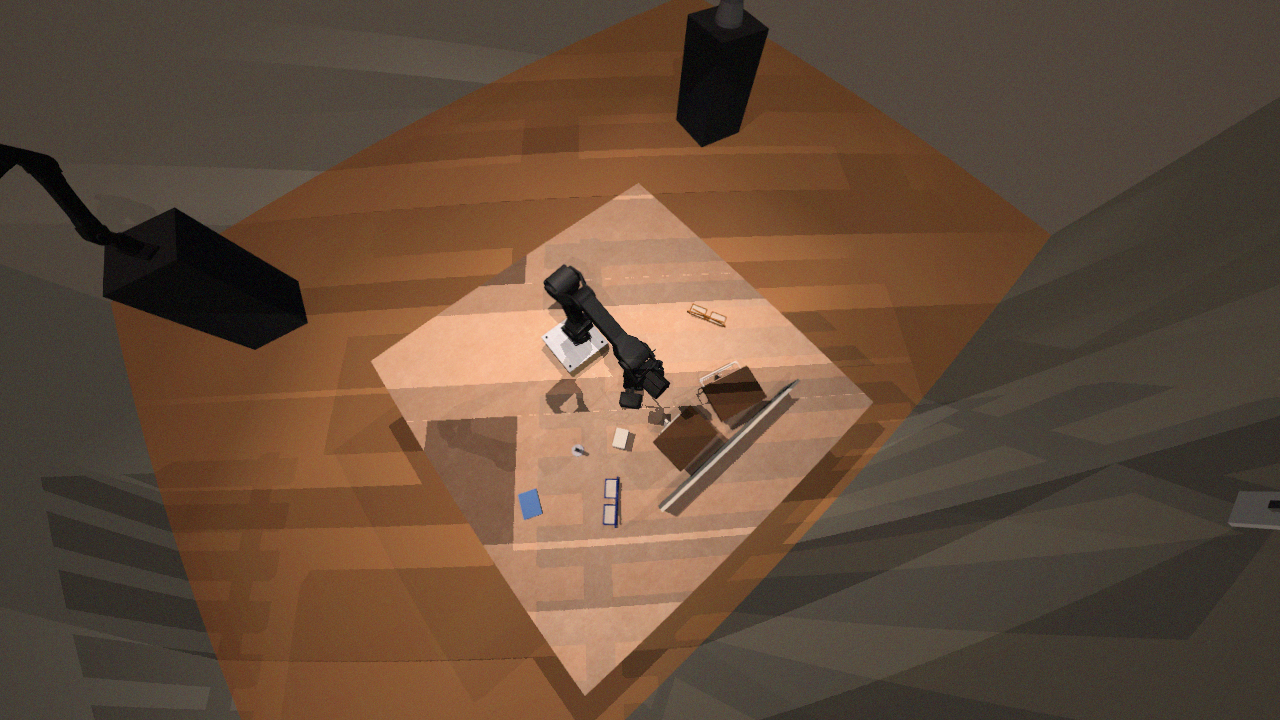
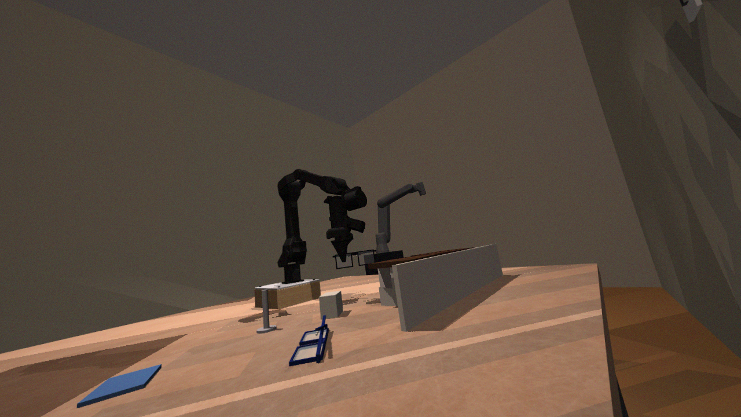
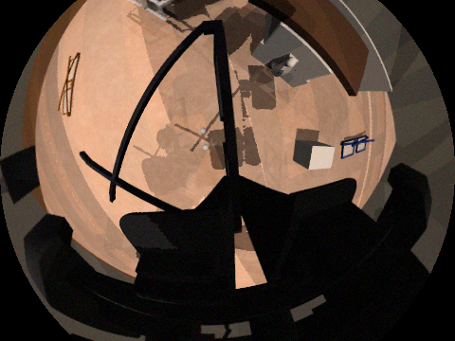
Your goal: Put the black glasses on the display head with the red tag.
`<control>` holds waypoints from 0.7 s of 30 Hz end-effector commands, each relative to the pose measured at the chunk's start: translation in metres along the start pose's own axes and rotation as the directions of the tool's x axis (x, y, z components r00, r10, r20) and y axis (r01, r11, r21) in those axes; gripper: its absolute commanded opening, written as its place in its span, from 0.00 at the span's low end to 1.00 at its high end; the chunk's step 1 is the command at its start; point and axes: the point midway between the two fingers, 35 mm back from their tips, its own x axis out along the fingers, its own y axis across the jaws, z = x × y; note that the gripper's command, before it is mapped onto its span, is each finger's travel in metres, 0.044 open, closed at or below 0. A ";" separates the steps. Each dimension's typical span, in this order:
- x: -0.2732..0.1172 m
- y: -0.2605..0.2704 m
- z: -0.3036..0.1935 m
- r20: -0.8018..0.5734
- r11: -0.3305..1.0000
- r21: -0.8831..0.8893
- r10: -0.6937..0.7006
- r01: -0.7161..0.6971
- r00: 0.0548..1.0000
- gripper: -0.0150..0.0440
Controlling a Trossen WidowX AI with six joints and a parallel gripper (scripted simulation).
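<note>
My gripper points down, shut on the black glasses, and holds them above the table. In the wrist view the front frame runs up from my fingertips and both temples stand open toward the left. Two display heads with flat brown tops stand side by side; the nearer head shows a pale nose in the wrist view, right of the glasses and apart from them. The farther head is beyond it. I cannot make out a red tag on either head.
A long upright panel stands behind the heads. A white block, blue glasses, a small post, a blue pad and orange-brown glasses are on the table.
</note>
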 end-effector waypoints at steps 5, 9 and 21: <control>-0.005 -0.018 -0.002 -0.004 1.000 -0.002 0.007 -0.007 1.000 0.25; -0.008 -0.041 -0.005 -0.005 1.000 -0.002 0.005 -0.005 1.000 0.25; -0.013 -0.111 -0.029 -0.008 1.000 -0.002 -0.002 0.002 1.000 0.25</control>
